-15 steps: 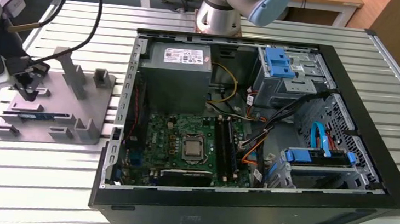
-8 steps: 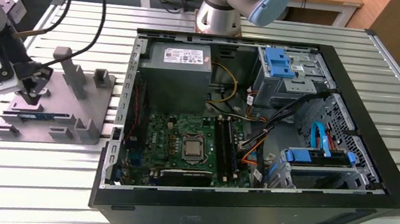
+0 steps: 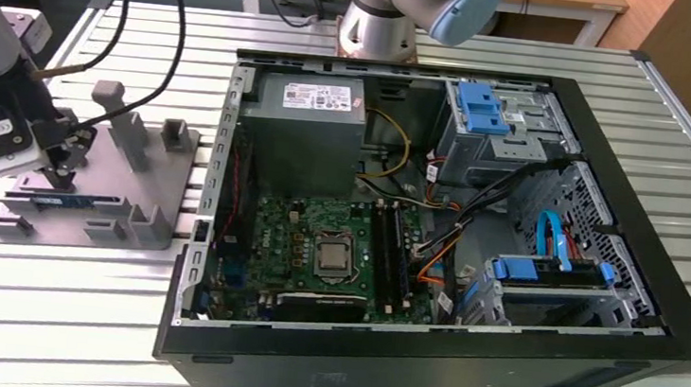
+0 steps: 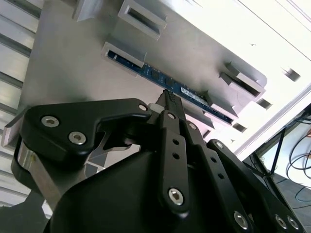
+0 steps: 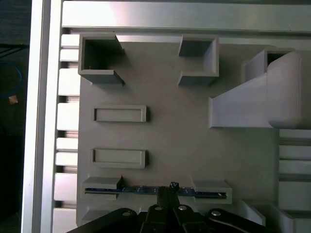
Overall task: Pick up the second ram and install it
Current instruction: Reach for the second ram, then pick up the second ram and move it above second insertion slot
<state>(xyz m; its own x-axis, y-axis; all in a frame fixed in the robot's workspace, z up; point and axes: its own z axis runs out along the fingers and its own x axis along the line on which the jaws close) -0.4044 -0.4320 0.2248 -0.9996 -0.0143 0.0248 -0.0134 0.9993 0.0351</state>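
Observation:
The second ram (image 3: 61,197) is a thin dark board with a small light label. It stands on edge between two gray holder blocks on the gray fixture plate (image 3: 131,178), at the exterior view's left. Both wrist views show it as a bluish strip (image 4: 194,95) (image 5: 138,189). My gripper (image 3: 60,169) hangs right over its middle with the fingers drawn together. The fingertips (image 4: 167,97) (image 5: 172,186) meet the ram's upper edge; I cannot tell whether they touch it. The long black motherboard slots (image 3: 393,255) lie inside the open computer case.
The open computer case (image 3: 432,354) fills the centre and the exterior view's right of the slatted table. It holds the green motherboard (image 3: 315,248), the power supply (image 3: 307,128) and blue drive bays. Other gray holder blocks (image 5: 119,114) and a tall gray post (image 3: 118,115) rise from the fixture plate.

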